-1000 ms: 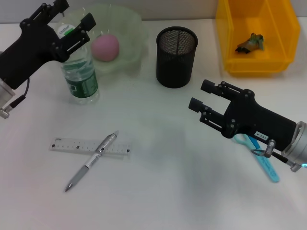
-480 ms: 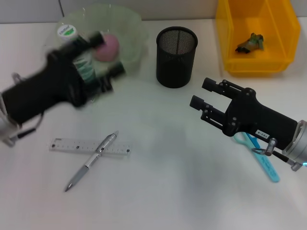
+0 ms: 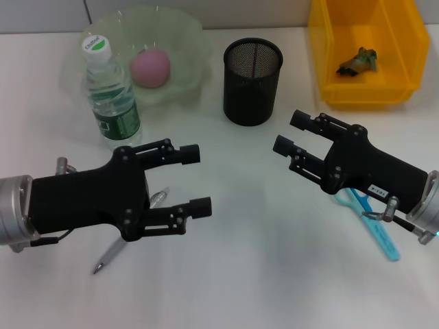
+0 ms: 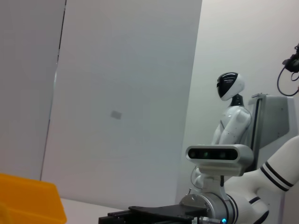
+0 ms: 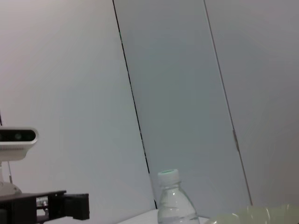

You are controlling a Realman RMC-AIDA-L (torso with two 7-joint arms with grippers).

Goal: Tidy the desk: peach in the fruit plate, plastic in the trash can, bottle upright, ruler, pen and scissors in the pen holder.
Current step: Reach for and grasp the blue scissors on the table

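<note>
The bottle (image 3: pixel 113 96) stands upright on the desk (image 3: pixel 247 274), beside the fruit plate (image 3: pixel 184 35) that holds the peach (image 3: pixel 150 66). My left gripper (image 3: pixel 195 179) is open and empty, high over the front left of the desk. It covers the ruler and the middle of the pen (image 3: pixel 108 258). The black pen holder (image 3: pixel 253 81) stands at the back centre. My right gripper (image 3: pixel 289 131) hovers open and empty to the pen holder's right. The scissors (image 3: pixel 381 236) lie partly under that arm. The plastic (image 3: pixel 358 62) lies in the yellow trash can (image 3: pixel 367 92).
The right wrist view shows the bottle (image 5: pixel 173 200) and the plate's rim (image 5: pixel 254 213) beyond it. A corner of the trash can (image 4: pixel 28 200) appears in the left wrist view. Bare tabletop lies between the two grippers.
My left gripper has moved away from the bottle, which stays upright, and has swung down to the front, over the ruler and pen. The right arm has barely moved.
</note>
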